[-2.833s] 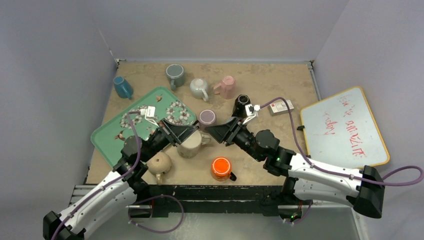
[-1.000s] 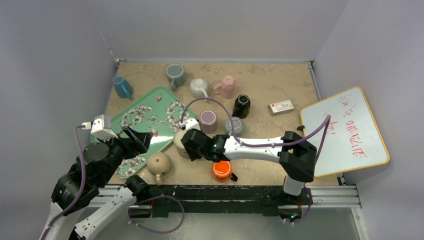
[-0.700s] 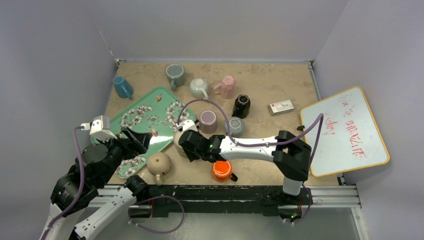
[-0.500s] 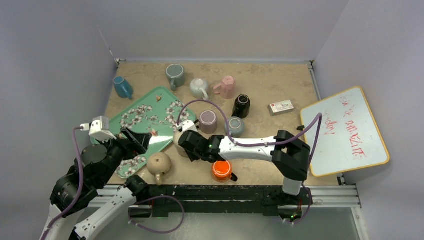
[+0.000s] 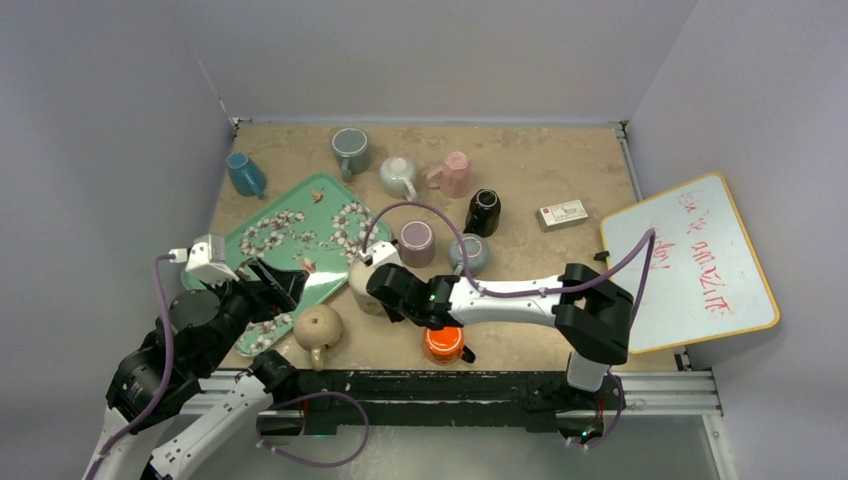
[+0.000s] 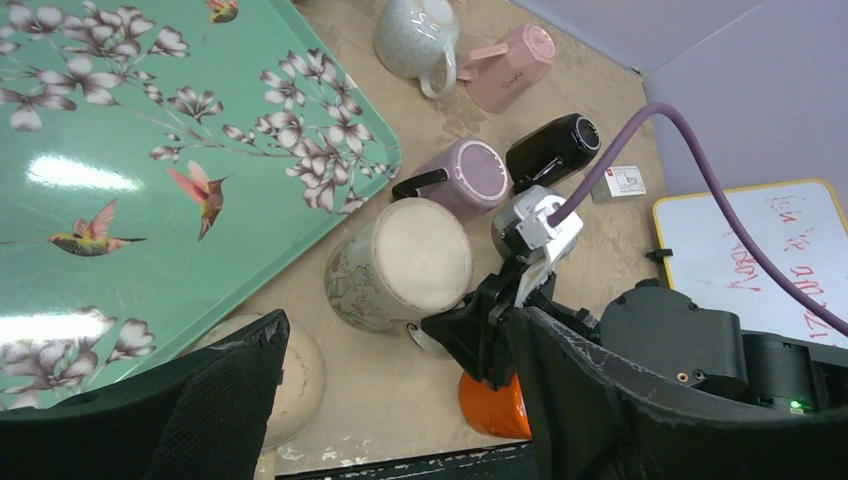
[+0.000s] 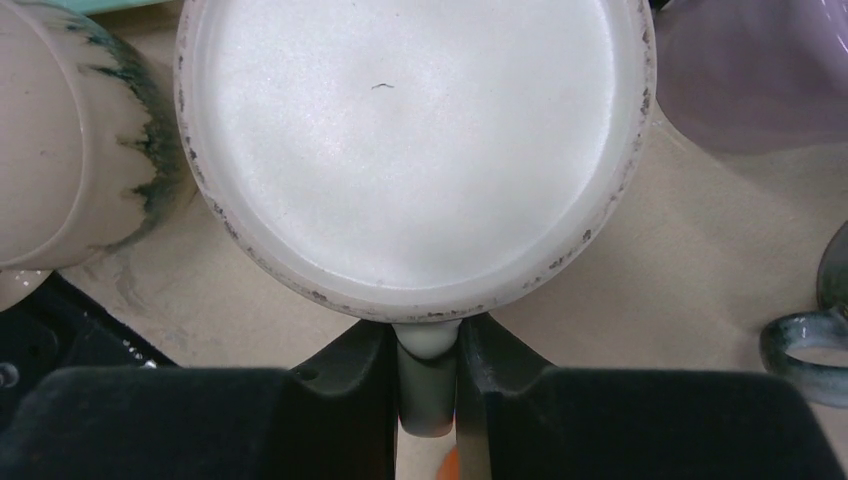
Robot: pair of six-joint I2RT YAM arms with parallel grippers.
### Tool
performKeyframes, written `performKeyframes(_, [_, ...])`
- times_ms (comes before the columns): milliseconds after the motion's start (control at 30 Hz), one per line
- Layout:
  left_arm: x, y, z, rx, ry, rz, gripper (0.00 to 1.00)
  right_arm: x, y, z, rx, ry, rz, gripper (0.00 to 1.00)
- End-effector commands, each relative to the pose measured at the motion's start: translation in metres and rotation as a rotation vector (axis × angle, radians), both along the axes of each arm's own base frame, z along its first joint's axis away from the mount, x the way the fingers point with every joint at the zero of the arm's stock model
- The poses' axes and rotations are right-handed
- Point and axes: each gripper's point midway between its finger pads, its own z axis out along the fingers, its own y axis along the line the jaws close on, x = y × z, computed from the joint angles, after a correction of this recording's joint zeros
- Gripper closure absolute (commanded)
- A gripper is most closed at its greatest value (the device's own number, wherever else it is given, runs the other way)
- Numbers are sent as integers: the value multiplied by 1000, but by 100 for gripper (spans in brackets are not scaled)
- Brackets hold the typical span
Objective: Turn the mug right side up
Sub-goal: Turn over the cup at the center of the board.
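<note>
Right wrist view shows the right fingers (image 7: 365, 390) pinched onto the pale handle (image 7: 428, 380) of the cream floral ceramic mug (image 7: 415, 150). The mug stands upside down, flat base up, on the sandy tabletop (image 5: 520, 170) just beside a corner of the green floral tray (image 5: 270, 235). The left fingers (image 6: 225, 400) hang wide apart over that tray, holding nothing, so the grasp looks made while the lift and the flip are left to do.
</note>
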Motion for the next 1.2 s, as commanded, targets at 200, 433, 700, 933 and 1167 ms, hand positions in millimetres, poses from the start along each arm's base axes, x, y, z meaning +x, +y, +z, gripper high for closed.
performKeyframes(200, [7, -38, -16, -65, 52, -119, 23, 18, 27, 119, 532, -74, -102, 100])
performKeyframes(433, [7, -60, -19, -115, 60, -204, 24, 40, 15, 157, 837, 65, -187, 100])
performKeyframes(700, [6, -90, -20, -240, 58, -307, 24, 50, 6, 209, 1029, 90, -158, 100])
performKeyframes(933, [6, -126, -19, -341, 31, -463, 19, 36, -10, 259, 1208, 115, -108, 100])
performKeyframes(1167, [14, -158, 2, -483, -56, -584, 16, 10, -23, 299, 1358, 166, -20, 100])
